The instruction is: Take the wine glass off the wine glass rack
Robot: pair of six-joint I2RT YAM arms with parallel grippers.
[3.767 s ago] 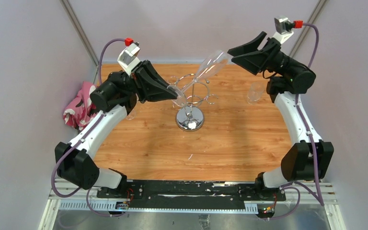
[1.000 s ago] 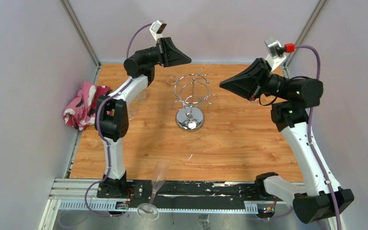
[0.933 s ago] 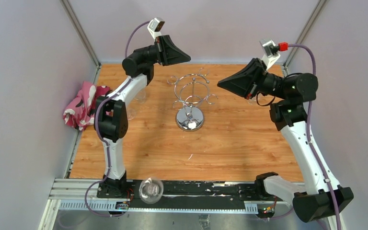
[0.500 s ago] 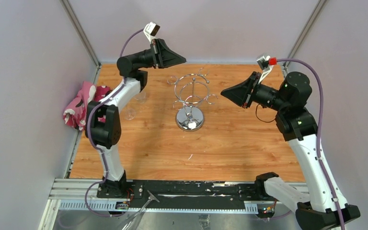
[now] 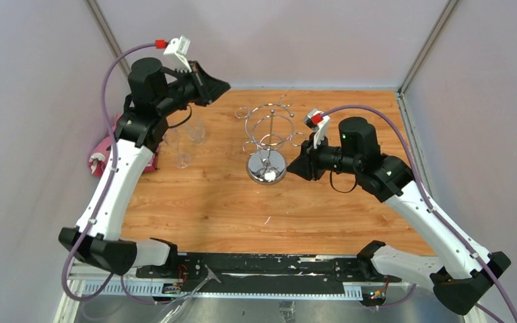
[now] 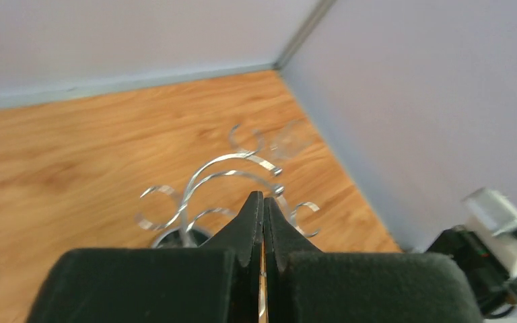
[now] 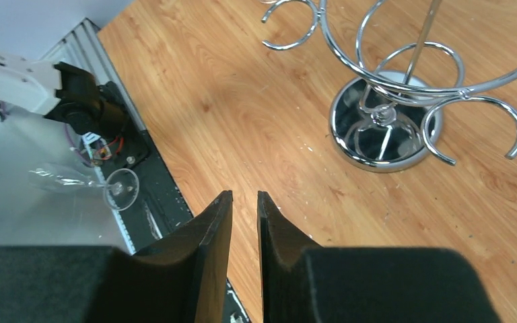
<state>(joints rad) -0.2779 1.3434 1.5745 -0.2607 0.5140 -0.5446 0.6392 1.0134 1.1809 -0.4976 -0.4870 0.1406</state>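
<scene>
The wine glass (image 7: 74, 182) lies on its side on the metal surface past the table's near edge, faint in the top view (image 5: 187, 297). The chrome wine glass rack (image 5: 267, 166) stands mid-table with bare hooks; it also shows in the wrist views (image 7: 385, 131) (image 6: 205, 168). My left gripper (image 5: 226, 85) hangs high at the back left, shut and empty (image 6: 263, 196). My right gripper (image 5: 291, 169) hangs well above the table just right of the rack's base, its jaws (image 7: 244, 195) a narrow gap apart with nothing between them.
Two clear glasses (image 5: 182, 157) (image 5: 196, 131) stand on the table's left side under the left arm. A pink cloth (image 5: 99, 161) lies at the left edge. Another glass (image 6: 289, 138) shows blurred near the right wall. A black rail (image 5: 269, 266) runs along the near edge.
The glass dropped past the near edge and came to rest on the metal surface. The left arm swung back left. The right arm came down beside the rack base and its jaws closed to a narrow gap.
</scene>
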